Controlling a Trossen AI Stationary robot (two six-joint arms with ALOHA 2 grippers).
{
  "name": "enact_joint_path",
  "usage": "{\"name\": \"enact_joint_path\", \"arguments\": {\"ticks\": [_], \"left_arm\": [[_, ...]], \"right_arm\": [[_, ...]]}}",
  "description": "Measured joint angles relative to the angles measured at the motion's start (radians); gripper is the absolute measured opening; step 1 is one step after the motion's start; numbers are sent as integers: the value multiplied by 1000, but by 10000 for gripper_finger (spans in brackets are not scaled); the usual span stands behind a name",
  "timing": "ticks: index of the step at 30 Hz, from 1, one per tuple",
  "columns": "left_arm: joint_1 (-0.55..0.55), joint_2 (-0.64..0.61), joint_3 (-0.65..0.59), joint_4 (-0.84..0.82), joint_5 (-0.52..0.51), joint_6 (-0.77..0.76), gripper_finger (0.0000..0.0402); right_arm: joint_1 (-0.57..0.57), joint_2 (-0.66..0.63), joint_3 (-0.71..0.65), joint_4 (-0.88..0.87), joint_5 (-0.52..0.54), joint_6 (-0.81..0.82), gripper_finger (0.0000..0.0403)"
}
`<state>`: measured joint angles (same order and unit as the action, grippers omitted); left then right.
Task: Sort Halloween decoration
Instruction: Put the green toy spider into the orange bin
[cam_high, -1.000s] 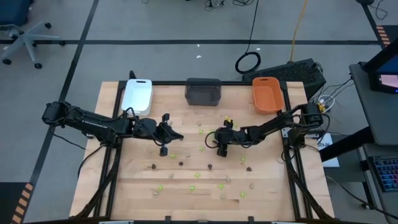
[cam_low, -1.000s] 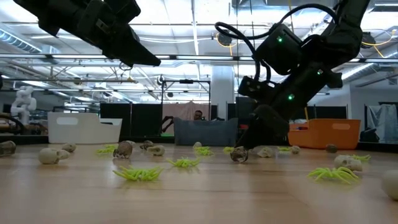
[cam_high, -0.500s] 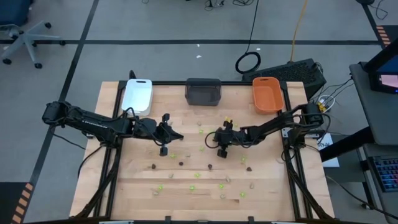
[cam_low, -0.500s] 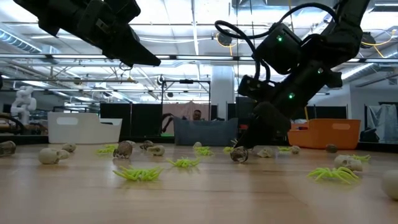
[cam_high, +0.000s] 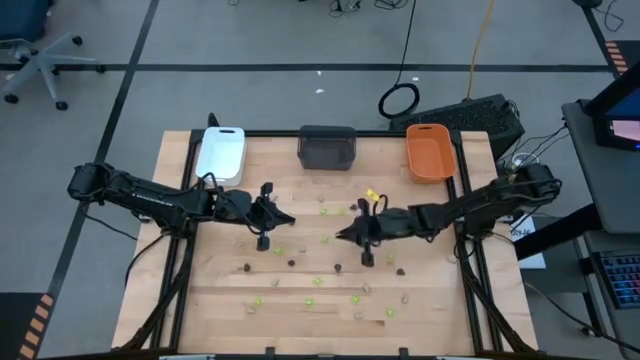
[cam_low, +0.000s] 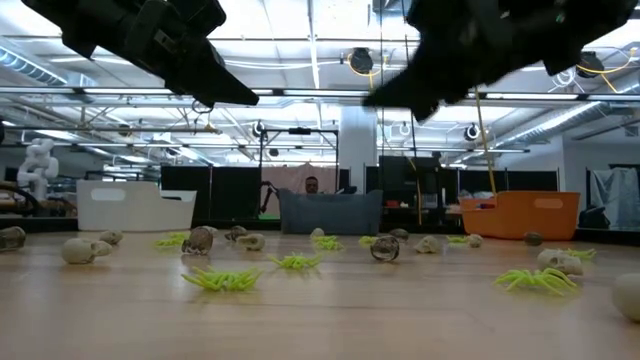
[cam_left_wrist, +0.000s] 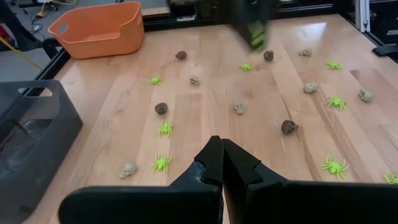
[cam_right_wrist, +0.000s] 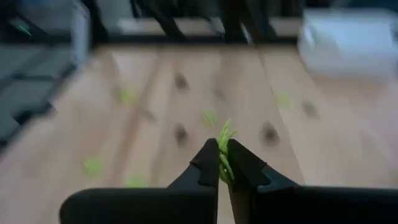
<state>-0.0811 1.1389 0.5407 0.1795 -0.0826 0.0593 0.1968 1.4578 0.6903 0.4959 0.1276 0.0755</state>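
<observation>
The Halloween decoration lies scattered over the wooden table: lime green spiders (cam_high: 318, 282), dark brown pieces (cam_high: 291, 262) and pale skulls (cam_high: 404, 298). My right gripper (cam_right_wrist: 222, 151) hovers well above the table's middle (cam_high: 342, 236) and is shut on one green spider (cam_right_wrist: 224, 138). That spider also shows in the left wrist view (cam_left_wrist: 256, 32). My left gripper (cam_left_wrist: 219, 148) hangs shut and empty over the table's left half (cam_high: 288, 219). The white tray (cam_high: 220, 153), dark grey tray (cam_high: 327, 147) and orange tray (cam_high: 430, 152) stand along the far edge. My right gripper pinches the green spider (cam_right_wrist: 222, 142) between its two fingertips. The spider's legs stick out past the tips. The fingers lie close to level and point toward the table's left side. The spider is lifted clear of the table.
Loose pieces lie across the near half of the table, among them spiders (cam_low: 222, 281) and skulls (cam_low: 78, 250) close to the front edge. A black frame rail (cam_high: 300, 133) borders the table.
My right gripper has risen off the tabletop near the table's middle. It has tipped from slanting steeply down to nearly level, and the green spider has come up with it. My left arm has kept still.
</observation>
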Motion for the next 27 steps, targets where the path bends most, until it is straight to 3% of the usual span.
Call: {"name": "enact_joint_path", "arguments": {"ticks": [5,10,17,27], "left_arm": [[0,0,0,22,1,-2,0],[-26,0,0,23,3,-47,0],[-63,0,0,29,4,-6,0],[-66,0,0,44,4,-1,0]], "right_arm": [[31,30,1,270,3,-87,0],[31,30,1,414,7,-82,0],[32,30,1,439,3,-78,0],[32,29,1,425,3,-247,0]]}}
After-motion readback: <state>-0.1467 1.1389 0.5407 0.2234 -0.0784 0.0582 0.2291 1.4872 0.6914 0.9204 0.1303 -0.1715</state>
